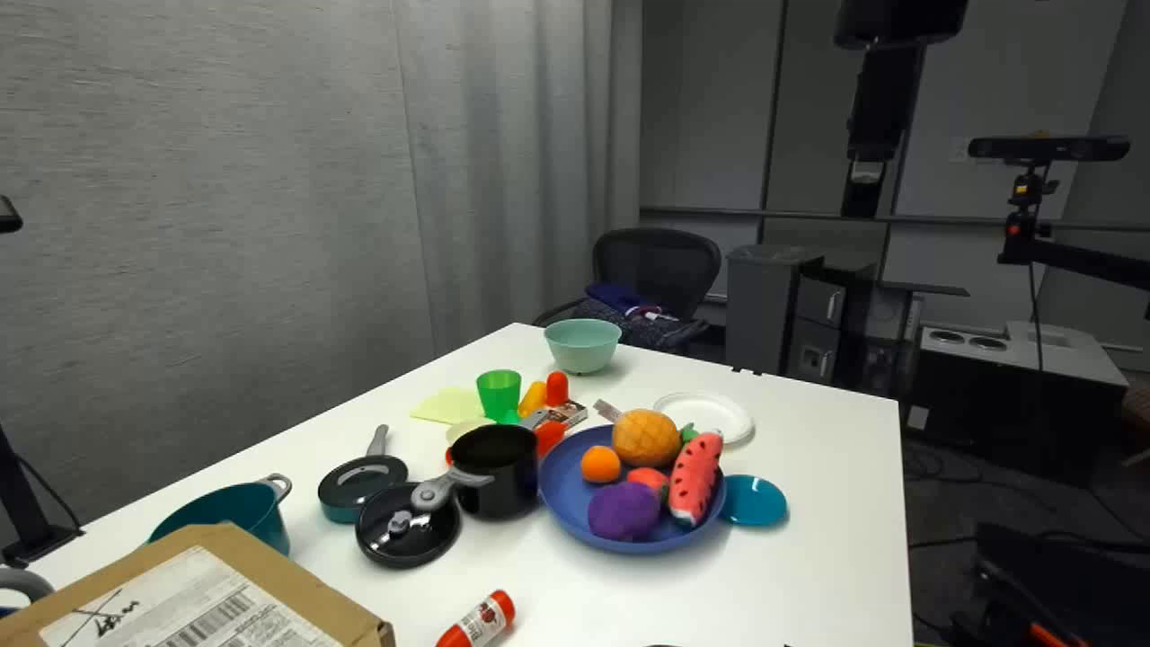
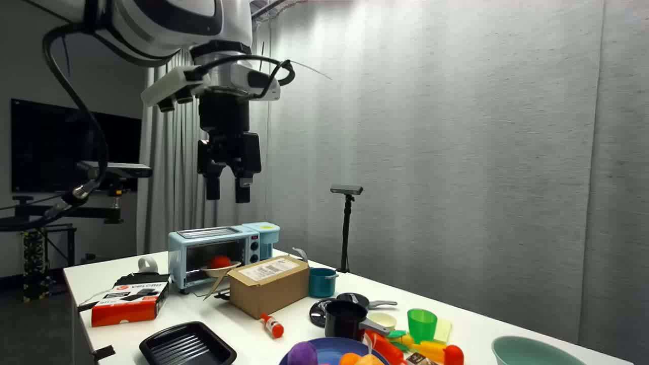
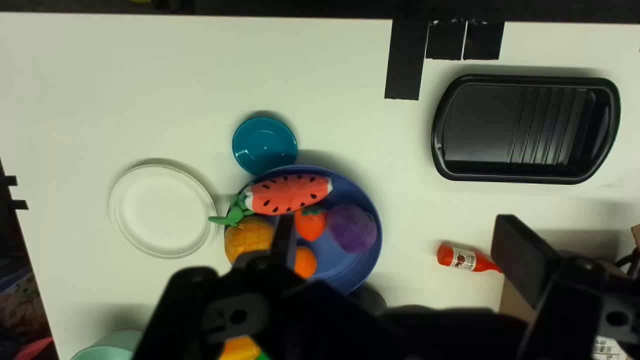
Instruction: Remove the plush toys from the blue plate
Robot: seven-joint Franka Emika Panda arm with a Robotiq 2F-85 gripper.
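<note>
The black two-fingered gripper (image 2: 227, 192) hangs over the white bench (image 1: 791, 584), its fingers spread wide apart. In an exterior view, a brown cardboard box (image 1: 202, 593) stands in front, toward the left edge. Beyond, well in from the right edge, a round dark-blue plate (image 1: 561, 490) bears a round purple plush toy (image 1: 623, 513), a red plush strawberry (image 1: 647, 479), a plush watermelon slice (image 1: 696, 479), an orange plush ball (image 1: 601, 465) and a yellow-orange plush pineapple (image 1: 646, 438). Near the far left corner stands a mint-green bowl (image 1: 582, 348).
</note>
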